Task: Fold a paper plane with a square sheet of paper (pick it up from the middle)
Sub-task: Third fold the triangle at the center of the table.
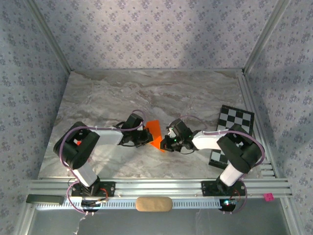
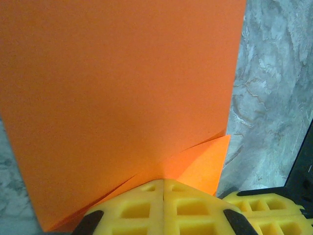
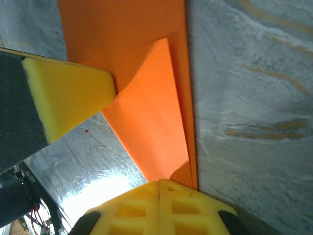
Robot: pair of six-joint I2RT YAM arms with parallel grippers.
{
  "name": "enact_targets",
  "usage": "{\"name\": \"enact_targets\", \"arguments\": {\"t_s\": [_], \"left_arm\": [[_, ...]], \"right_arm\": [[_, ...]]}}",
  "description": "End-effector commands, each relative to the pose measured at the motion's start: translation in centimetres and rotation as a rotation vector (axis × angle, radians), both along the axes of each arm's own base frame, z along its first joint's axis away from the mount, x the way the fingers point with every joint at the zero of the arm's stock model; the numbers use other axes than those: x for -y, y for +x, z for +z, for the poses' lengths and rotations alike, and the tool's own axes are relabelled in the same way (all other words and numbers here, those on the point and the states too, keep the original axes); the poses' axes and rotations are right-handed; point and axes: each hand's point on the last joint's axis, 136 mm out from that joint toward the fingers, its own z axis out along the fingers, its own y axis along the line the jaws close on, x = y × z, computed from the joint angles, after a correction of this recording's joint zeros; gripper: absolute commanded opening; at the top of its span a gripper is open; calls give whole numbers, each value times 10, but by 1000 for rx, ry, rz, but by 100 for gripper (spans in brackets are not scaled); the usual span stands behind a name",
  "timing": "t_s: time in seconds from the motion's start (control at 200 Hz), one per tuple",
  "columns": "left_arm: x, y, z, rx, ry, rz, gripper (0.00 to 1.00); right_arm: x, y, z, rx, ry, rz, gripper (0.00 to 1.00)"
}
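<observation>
— Left gripper (image 2: 163, 188), seen from its own wrist: how do its yellow fingers stand?
— Pressed flat together, no gap at the seam; the square sheet of paper (image 2: 122, 98) rises from between them, pinched at its lower edge; a folded corner flap juts out to the right, just above the fingertips.
— And the right gripper (image 3: 159, 188)?
— Closed just as tightly; its jaws meet on the narrow, pointed end of the same orange sheet, where a folded layer lies over the larger one; a yellow finger (image 3: 68, 98) of the left gripper touches the sheet's edge at the left of that wrist view.
— Where is the sheet on the table (image 1: 146, 93)?
— Near the middle, toward the near edge, between the two grippers, which face each other from left and right in the overhead view; its upper part stands tilted above them; whether its lower tip touches the marble surface, I cannot tell.
— Anything else in frame?
— One checkerboard card (image 1: 234, 129), well apart at the right edge, partly hidden by the right arm (image 1: 234, 147).
</observation>
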Motion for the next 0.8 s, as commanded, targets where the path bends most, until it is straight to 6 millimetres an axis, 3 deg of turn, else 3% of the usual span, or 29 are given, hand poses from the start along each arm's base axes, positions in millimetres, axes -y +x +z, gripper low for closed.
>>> {"name": "enact_targets", "arguments": {"t_s": [0.0, 0.16, 0.305, 0.495, 0.795], "left_arm": [[-23, -12, -26, -50, 104, 10, 5], [-22, -10, -23, -43, 107, -6, 5], [-22, -9, -23, -41, 107, -5, 4], [-25, -8, -24, -44, 111, 1, 4], [-30, -5, -29, -55, 107, 5, 4]], "right_arm": [[-9, 0, 17, 37, 15, 72, 0], [-23, 3, 22, 43, 43, 125, 0], [-25, 2, 3, -2, 0, 156, 1], [-8, -11, -22, -57, -63, 152, 3], [11, -31, -19, -55, -53, 152, 4]]}}
